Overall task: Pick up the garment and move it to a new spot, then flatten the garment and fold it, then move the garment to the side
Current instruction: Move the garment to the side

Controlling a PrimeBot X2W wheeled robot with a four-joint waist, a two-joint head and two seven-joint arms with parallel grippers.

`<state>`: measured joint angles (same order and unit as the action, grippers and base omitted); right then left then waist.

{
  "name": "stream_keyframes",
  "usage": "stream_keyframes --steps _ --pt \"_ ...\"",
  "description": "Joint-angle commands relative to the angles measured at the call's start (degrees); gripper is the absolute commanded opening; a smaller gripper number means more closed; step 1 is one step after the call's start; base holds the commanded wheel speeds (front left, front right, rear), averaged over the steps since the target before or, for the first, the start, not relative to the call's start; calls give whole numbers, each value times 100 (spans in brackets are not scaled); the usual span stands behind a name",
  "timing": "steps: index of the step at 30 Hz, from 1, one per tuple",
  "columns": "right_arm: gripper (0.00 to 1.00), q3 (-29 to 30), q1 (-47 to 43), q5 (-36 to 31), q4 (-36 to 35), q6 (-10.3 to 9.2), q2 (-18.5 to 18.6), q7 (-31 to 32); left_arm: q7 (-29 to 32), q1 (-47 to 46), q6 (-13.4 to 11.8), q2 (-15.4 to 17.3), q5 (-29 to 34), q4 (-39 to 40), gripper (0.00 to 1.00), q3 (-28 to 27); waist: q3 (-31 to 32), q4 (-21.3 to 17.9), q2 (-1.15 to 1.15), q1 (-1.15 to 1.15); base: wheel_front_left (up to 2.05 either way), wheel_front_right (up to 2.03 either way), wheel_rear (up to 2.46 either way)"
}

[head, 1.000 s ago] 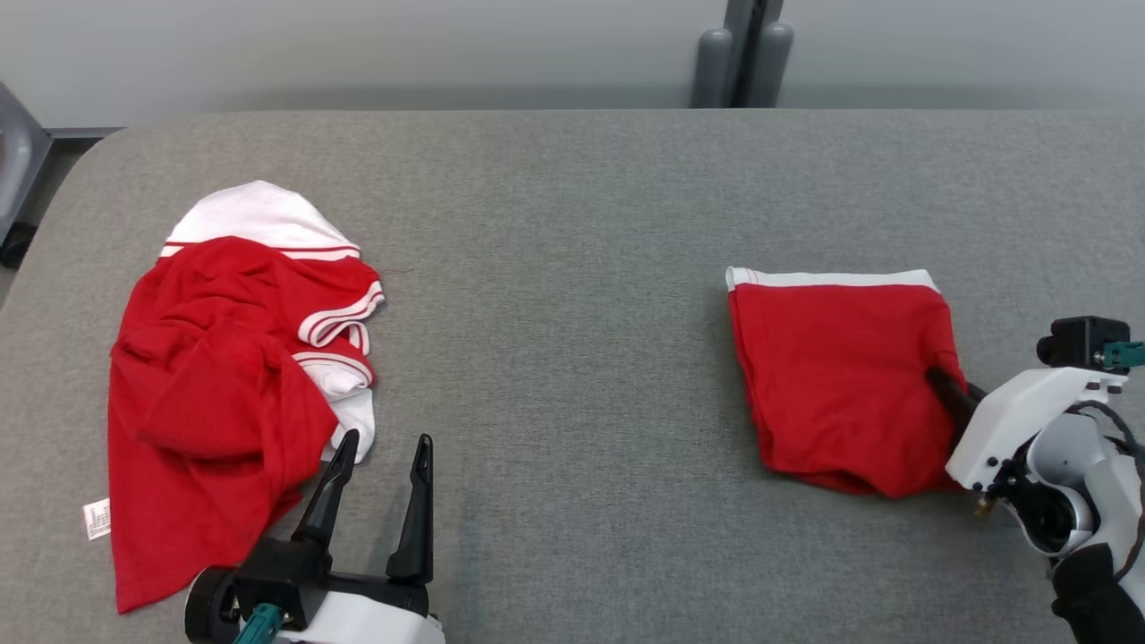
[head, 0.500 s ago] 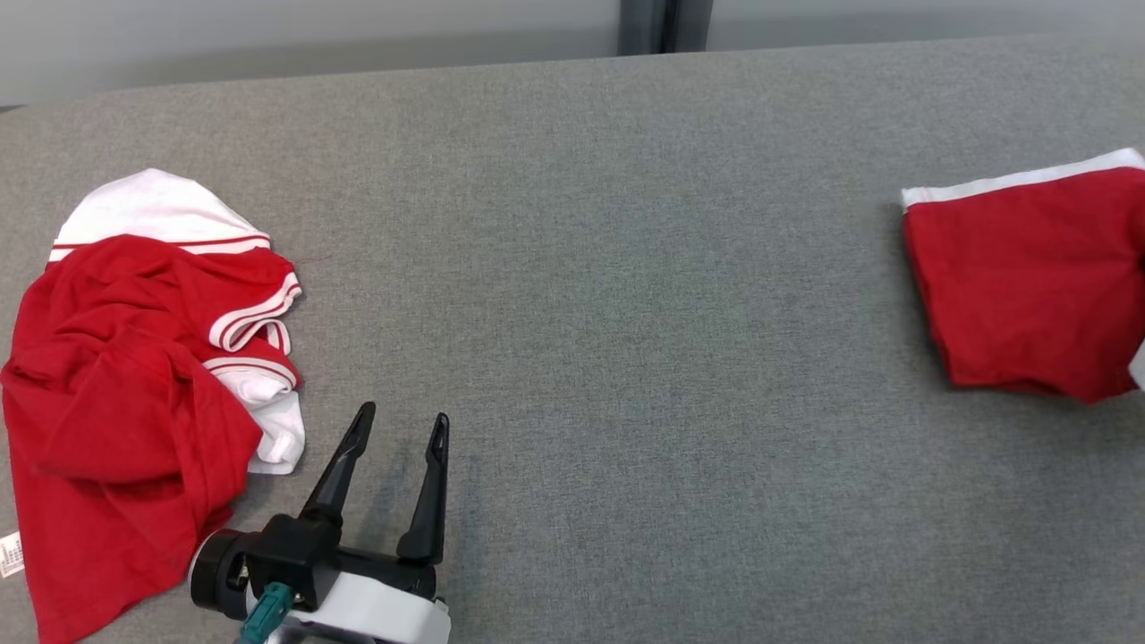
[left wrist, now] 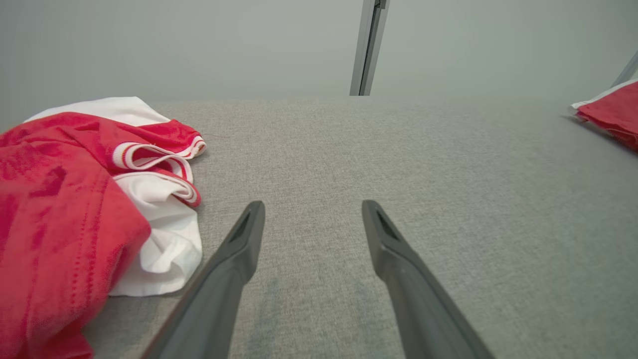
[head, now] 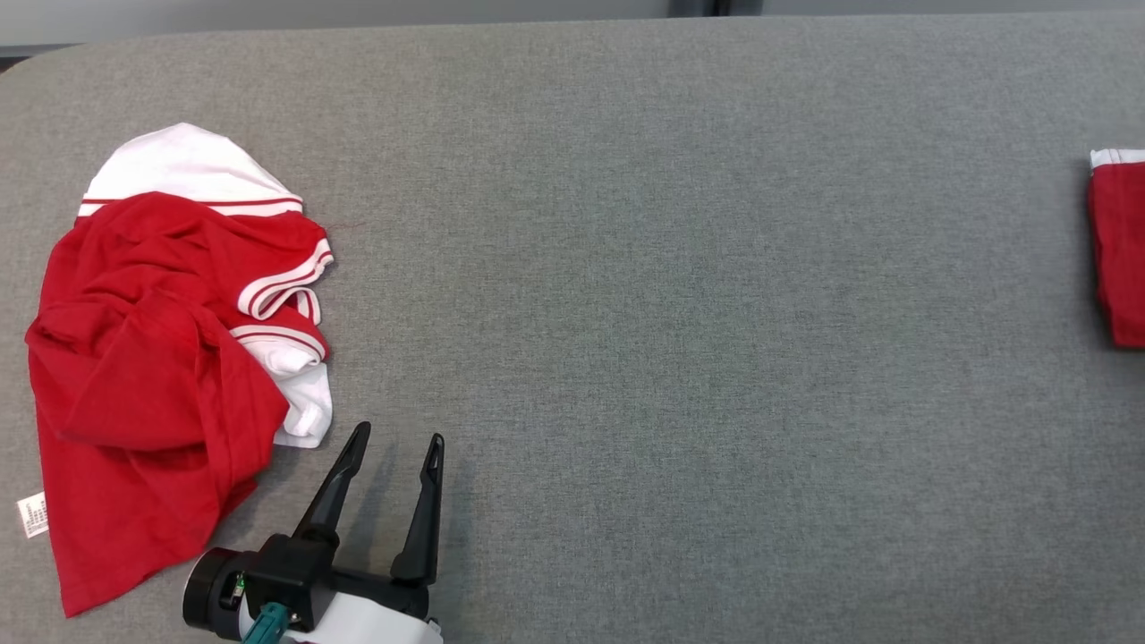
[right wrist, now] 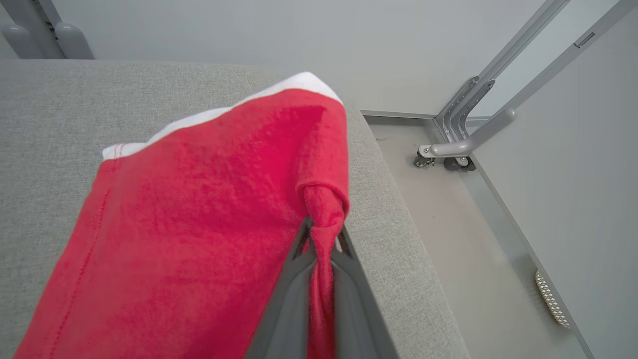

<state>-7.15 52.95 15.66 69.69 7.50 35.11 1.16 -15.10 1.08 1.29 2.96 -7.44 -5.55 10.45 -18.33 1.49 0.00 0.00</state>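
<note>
Red folded garment (right wrist: 199, 209) is resting near the table (head: 671, 313)'s right edge, right gripper (right wrist: 323, 229) clamping its corner: seemingly the move-aside step. Meanwhile left gripper (head: 398, 434) is hovering wide open, empty. Next: setting down, letting go.

This looks like a bare robot test lab rather than a home: a broad counter (head: 680, 268) covered in grey felt-like cloth stands before plain pale grey walls (right wrist: 249, 30), with a grey metal frame (right wrist: 478, 139) on small castors (right wrist: 423, 160) on the smooth, bare floor (right wrist: 448, 214) beside it.
</note>
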Motion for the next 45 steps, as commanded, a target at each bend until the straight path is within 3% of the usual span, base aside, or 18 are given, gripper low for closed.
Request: stream_keyframes --steps 1,7,16,20,25,26,32,39,45 --pt "100 37 88 -119 45 -1 81 -125 -7 34 29 18 32 23 100 -13 -13 -30 0 0 0 0 0" --pt "100 65 363 -795 168 -1 -40 -710 -7 -61 -2 12 -2 54 100 -14 -22 -243 0 0 0 0 0" --pt "100 300 256 -889 -319 -1 -496 -1585 -7 11 -88 6 -214 16 100 -18 478 -430 0 0 0 0 0" --pt "100 515 -295 -620 -1403 -1 -749 -1641 -7 76 -202 4 -372 18 100 -2 783 -400 0 0 0 0 0" --pt "100 628 -1834 -433 -3468 -1 -1104 -1639 -7 76 -372 4 -591 18 100 -55 999 -283 0 0 0 0 0" --pt "100 628 -1834 -433 -3468 -1 -1104 -1639 -7 76 -372 4 -591 18 100 -55 999 -283 0 0 0 0 0" --pt "100 680 -3622 -384 -5346 -1 -1666 -1640 -7 104 -491 3 -715 37 100 -176 1108 -39 0 0 0 0 0" --pt "100 986 -4943 -776 -6369 -1 -2312 -1641 -7 216 -404 3 -635 -62 100 -286 1343 234 0 0 0 0 0" --pt "100 1288 -5737 -983 -6302 -1 -2877 -1641 -7 256 -239 3 -478 -202 100 -346 1705 337 0 0 0 0 0"
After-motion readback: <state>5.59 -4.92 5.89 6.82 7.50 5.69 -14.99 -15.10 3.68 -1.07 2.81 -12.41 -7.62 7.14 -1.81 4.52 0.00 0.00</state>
